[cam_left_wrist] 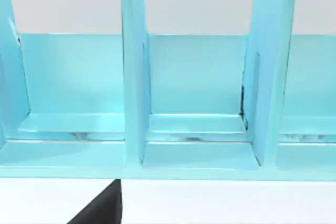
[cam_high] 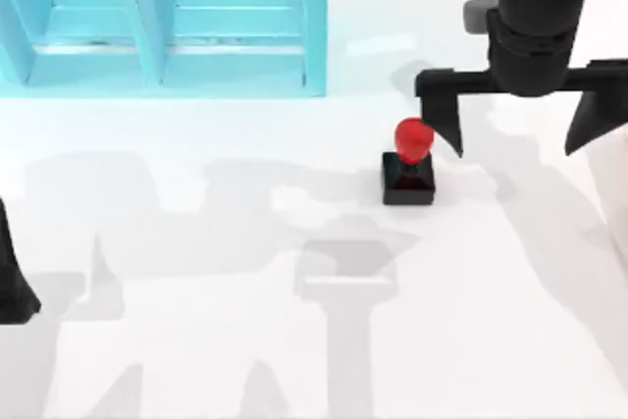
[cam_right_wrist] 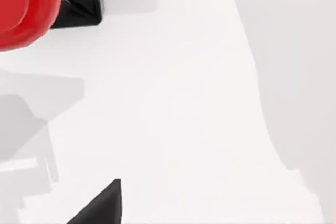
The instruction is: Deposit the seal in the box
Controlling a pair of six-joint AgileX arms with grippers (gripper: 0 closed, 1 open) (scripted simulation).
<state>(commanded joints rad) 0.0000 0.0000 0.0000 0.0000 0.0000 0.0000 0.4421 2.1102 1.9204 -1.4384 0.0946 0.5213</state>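
No readable text anywhere

Checked all three views and there's no lettering, label, brand, number or sign to read: the seal (cam_high: 409, 162) has a plain red knob and plain black base, the box (cam_high: 162, 22) is bare light blue, and the table (cam_high: 294, 340) is plain white.

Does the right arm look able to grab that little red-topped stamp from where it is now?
Probably yes. The right gripper hangs open just right of the seal, which stands upright on bare table with nothing between them or crowding it.
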